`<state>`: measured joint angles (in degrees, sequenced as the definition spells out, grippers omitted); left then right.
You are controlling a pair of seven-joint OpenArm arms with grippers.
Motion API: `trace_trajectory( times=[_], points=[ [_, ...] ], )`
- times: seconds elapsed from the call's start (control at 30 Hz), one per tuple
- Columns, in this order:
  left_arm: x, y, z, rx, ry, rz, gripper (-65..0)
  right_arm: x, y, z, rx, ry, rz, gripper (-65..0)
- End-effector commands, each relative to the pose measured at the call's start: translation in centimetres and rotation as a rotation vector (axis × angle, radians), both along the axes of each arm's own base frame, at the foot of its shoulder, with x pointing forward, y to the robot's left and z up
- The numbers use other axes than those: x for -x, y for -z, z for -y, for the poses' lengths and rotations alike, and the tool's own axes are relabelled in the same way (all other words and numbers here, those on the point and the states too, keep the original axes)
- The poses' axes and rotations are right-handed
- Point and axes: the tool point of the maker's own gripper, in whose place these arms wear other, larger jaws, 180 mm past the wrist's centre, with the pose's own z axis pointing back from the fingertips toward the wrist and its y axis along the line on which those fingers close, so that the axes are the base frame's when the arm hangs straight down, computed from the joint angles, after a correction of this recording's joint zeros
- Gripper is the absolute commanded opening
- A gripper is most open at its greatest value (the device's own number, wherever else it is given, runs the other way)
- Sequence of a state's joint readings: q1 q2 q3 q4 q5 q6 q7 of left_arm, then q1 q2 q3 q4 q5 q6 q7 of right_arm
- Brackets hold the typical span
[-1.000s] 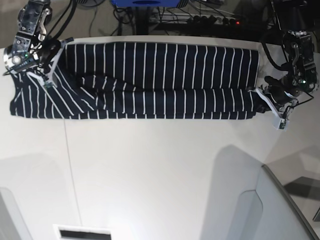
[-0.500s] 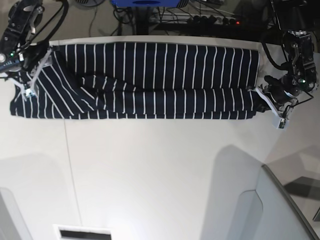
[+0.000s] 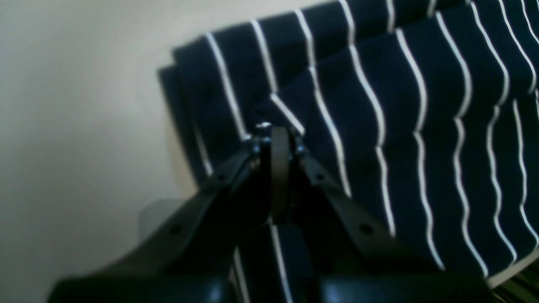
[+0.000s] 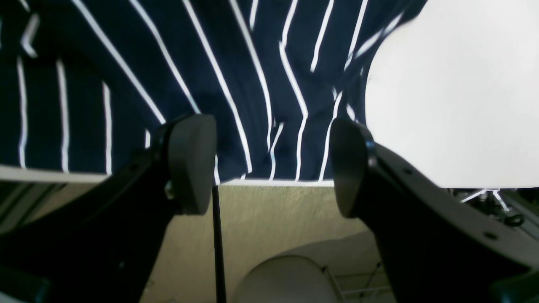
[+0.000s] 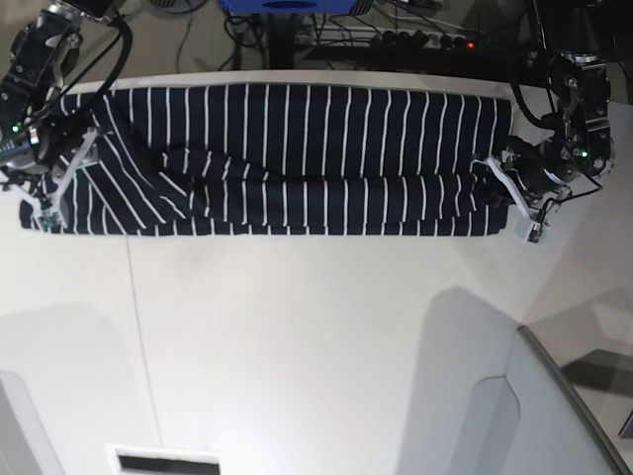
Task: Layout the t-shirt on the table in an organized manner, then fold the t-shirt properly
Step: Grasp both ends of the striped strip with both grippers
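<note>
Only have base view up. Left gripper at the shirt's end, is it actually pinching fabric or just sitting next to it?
Observer: Pinching. In the left wrist view the left gripper is shut on a raised fold of the t-shirt, right at its corner.
Operator: And the right one?
Observer: Right wrist view shows the right gripper open, jaws wide apart, nothing between the pads.
Operator: Where's it sitting relative to the shirt?
Observer: Above the t-shirt's edge at the table rim; the floor shows between the fingers.
Operator: Is that end flat?
Observer: No, the stripes under it bend and kink, so the fabric is wrinkled there.
</note>
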<state>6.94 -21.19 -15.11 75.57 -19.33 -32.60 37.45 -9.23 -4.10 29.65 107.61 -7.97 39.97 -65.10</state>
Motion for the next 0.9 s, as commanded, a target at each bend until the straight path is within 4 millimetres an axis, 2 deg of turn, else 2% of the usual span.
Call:
trace_trajectory(
  times=[0.0,0.07,0.2,0.6,0.87],
  points=[
    [-1.0,-1.2,-0.7,-0.012,0.000,0.041,-65.0,-1.0,-0.8,0.4,0.013,-0.004,0.036,-26.0],
    [-1.0,-1.2,-0.8,-0.013,0.000,0.041,-65.0,-2.0,-0.5,0.1,-0.006,-0.010,0.053,-26.0],
    [0.0,-0.8,-0.8,-0.017,0.005,0.023,-65.0,-3.0,1.7,-0.6,-0.068,-0.021,0.047,-26.0],
    [2.5,0.5,-2.5,-0.050,0.002,-0.046,-65.0,-2.5,5.8,-2.1,-0.173,-0.023,-0.003,-26.0],
    [2.1,0.4,-2.5,-0.049,0.000,-0.041,-65.0,-2.3,6.1,-2.2,-0.180,-0.020,-0.011,-26.0]
  ],
)
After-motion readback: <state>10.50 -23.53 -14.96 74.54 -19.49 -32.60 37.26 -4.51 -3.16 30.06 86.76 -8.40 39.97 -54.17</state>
